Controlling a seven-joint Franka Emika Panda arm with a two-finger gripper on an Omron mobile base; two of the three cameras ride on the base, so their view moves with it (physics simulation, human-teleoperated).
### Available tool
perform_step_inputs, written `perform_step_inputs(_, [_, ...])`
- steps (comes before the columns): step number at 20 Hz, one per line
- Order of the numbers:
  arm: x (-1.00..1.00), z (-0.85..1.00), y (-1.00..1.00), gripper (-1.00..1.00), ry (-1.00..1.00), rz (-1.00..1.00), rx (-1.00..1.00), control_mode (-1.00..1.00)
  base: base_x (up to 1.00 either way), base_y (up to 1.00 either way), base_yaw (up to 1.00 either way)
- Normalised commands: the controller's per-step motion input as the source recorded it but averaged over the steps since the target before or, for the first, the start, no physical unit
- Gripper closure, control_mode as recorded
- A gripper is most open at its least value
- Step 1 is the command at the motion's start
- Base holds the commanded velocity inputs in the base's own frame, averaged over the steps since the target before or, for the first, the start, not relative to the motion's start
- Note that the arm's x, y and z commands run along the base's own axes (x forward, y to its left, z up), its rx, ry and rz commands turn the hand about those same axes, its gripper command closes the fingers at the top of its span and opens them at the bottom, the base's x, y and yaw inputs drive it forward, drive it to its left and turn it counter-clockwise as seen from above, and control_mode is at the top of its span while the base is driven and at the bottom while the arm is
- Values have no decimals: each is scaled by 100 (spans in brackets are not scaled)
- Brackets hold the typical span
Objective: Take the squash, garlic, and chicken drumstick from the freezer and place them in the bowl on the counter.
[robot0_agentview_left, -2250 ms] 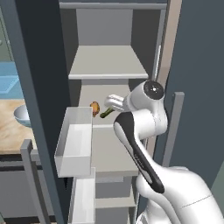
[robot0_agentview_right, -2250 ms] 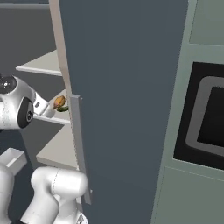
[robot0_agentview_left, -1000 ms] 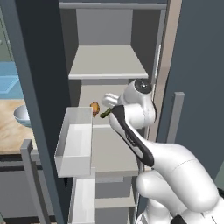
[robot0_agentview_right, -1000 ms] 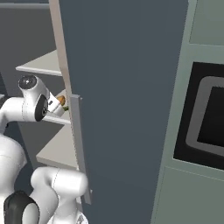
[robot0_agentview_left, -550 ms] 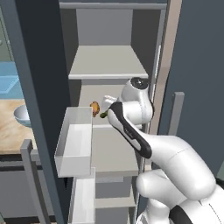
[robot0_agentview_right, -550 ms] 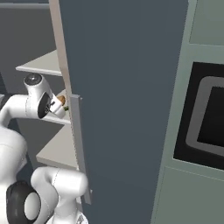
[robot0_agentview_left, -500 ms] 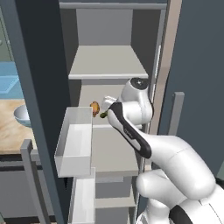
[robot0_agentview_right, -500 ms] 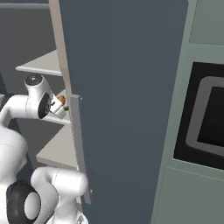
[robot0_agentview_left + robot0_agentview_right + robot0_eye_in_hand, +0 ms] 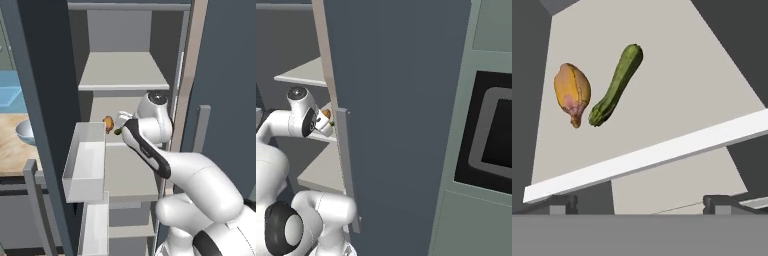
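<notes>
A white robot arm reaches into an open, tall, dark grey freezer (image 9: pixel 45 60) with pale grey shelves. In the left base view the arm rises from the lower right and bends toward the middle shelf (image 9: pixel 125 107), its hand close to the shelf's front edge. On that shelf, just ahead of the hand, sits the orange-brown drumstick (image 9: pixel 108 123), with a sliver of green squash (image 9: pixel 118 132) showing beside the hand. A white door bin (image 9: pixel 87 162) hangs open to the left of the shelves, and further left a pale blue bowl (image 9: pixel 24 131) rests on the beige bench (image 9: pixel 10 150). In the hand view the drumstick (image 9: pixel 572 93) lies on the shelf with its narrow end nearest the camera, and the long dark green squash (image 9: pixel 616 85) lies just beside it on the right, slanted, its near end close to the drumstick's tip; whether they touch is unclear. The jaws (image 9: pixel 639 201) are spread wide with nothing between them, their two dark tips standing far apart at the bottom of the view, short of both foods. In the right base view the freezer's grey door (image 9: pixel 396 100) stands in front, and the hand (image 9: pixel 323 125) peeks out beside its edge, with a spot of drumstick (image 9: pixel 326 113) above it.
</notes>
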Motion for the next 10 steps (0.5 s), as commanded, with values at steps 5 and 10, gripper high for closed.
perform_step_inputs(5, [17, -6, 0, -100, 0, 0, 0, -100, 0, 0, 0])
perform_step_inputs(10, [18, 0, 1, -100, 3, 0, 0, -100, 0, 0, 0])
